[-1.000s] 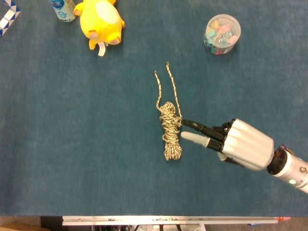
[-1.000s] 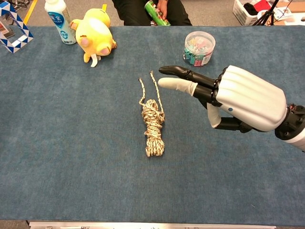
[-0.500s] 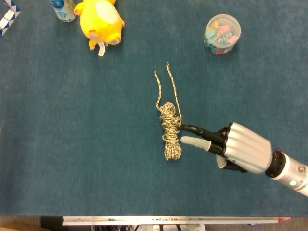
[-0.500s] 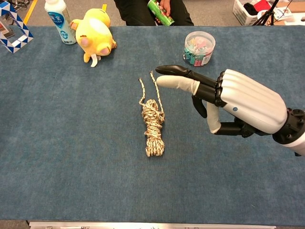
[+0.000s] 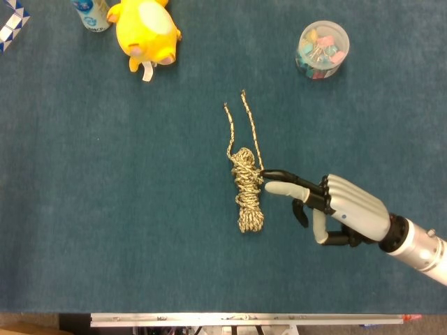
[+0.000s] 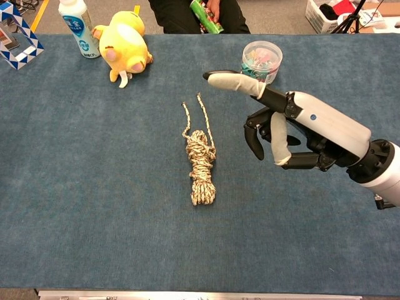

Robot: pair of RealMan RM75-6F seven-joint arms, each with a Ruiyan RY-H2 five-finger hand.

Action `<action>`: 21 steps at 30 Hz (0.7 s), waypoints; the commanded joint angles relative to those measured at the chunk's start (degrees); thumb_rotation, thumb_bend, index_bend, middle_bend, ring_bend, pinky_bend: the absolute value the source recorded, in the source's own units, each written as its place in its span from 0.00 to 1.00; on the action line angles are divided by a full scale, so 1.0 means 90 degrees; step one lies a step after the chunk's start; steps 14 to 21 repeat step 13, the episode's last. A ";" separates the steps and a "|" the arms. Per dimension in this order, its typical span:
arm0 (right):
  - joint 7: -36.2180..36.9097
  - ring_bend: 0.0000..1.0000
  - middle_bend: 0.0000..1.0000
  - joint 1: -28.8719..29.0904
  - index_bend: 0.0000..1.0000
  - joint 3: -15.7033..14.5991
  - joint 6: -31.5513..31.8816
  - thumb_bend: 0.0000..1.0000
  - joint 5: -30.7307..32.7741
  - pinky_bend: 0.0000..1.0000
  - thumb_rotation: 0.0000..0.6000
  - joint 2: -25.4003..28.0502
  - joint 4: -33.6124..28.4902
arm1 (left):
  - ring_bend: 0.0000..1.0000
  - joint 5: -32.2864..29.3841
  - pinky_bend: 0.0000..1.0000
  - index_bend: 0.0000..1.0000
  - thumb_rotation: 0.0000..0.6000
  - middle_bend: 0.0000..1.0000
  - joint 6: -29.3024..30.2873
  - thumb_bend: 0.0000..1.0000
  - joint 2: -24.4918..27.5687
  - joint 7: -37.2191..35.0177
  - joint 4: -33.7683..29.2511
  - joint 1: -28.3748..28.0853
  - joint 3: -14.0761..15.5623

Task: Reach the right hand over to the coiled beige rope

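Observation:
The coiled beige rope point(image 5: 247, 190) lies on the blue cloth near the table's middle, with two loose ends running away from me; the chest view shows the rope point(image 6: 200, 165) too. My right hand point(image 5: 328, 207) hovers just right of the coil, fingers apart and holding nothing. Its fingertips point(image 5: 271, 187) reach the coil's right edge in the head view. In the chest view the right hand point(image 6: 294, 128) is raised above the cloth, long fingers stretched left and others hanging down. My left hand is out of both views.
A clear tub of coloured clips point(image 5: 321, 49) stands at the back right. A yellow plush toy point(image 5: 147, 28) and a white bottle point(image 6: 76, 25) sit at the back left. A blue-and-white block point(image 6: 15, 37) is at the far left corner.
My right hand has tilted and risen, its wrist rolling over. Some fingers now hang down while the long ones still point at the coil.

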 commanded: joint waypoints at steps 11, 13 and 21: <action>0.0659 0.66 0.05 0.0307 0.00 -0.0190 -0.0158 1.00 0.0113 1.00 1.00 0.0093 -0.0143 | 0.00 -0.0015 0.00 0.00 1.00 0.00 -0.0033 0.23 -0.0030 0.0043 0.0018 -0.0032 -0.0025; 0.0624 0.66 0.05 0.0312 0.00 -0.0191 -0.0154 1.00 0.0116 1.00 1.00 0.0077 -0.0123 | 0.00 -0.0023 0.00 0.00 1.00 0.00 -0.0037 0.23 -0.0027 0.0060 0.0005 -0.0033 -0.0026; 0.0624 0.66 0.05 0.0312 0.00 -0.0191 -0.0154 1.00 0.0116 1.00 1.00 0.0077 -0.0123 | 0.00 -0.0023 0.00 0.00 1.00 0.00 -0.0037 0.23 -0.0027 0.0060 0.0005 -0.0033 -0.0026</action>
